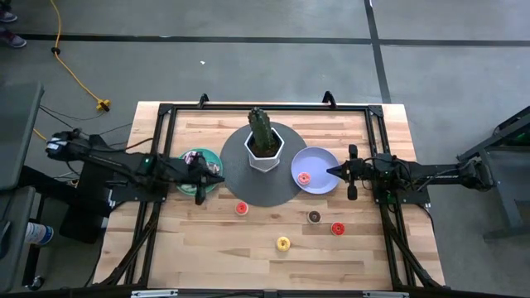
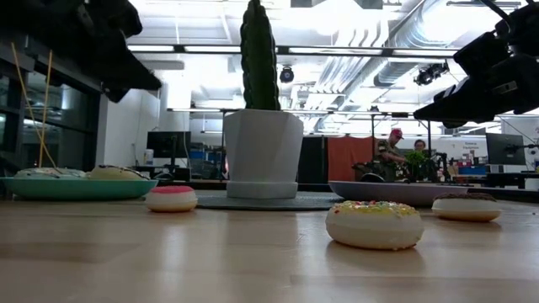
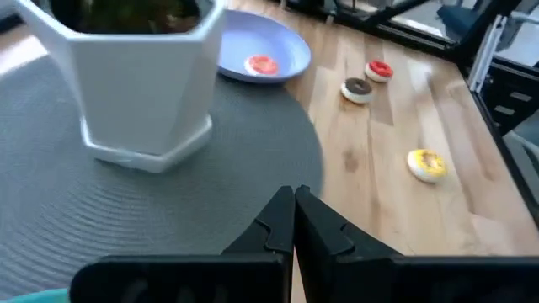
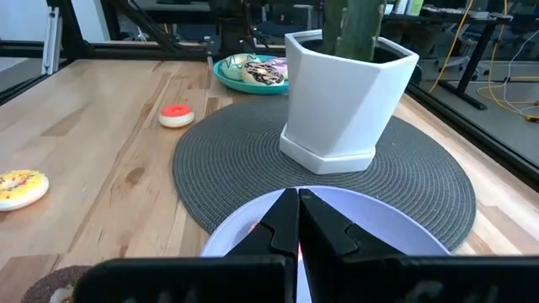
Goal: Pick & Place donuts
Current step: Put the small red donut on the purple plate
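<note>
Donuts look like small, light toy rings with a stiff glossy shell, probably a bit slippery. Best hold is likely a pinch across the rim from above, or one finger through the hole.

Four loose on the wood table: red donut by the mat edge, brown donut, second red donut, yellow donut. An orange donut sits in the lavender plate; iced ones sit in the teal plate.

Left gripper is clenched empty over the teal plate's rim, near the grey mat. Right gripper is clenched empty above the lavender plate.

White cactus pot stands mid-mat. Behind: open workshop, monitors, people seated far off.
</note>
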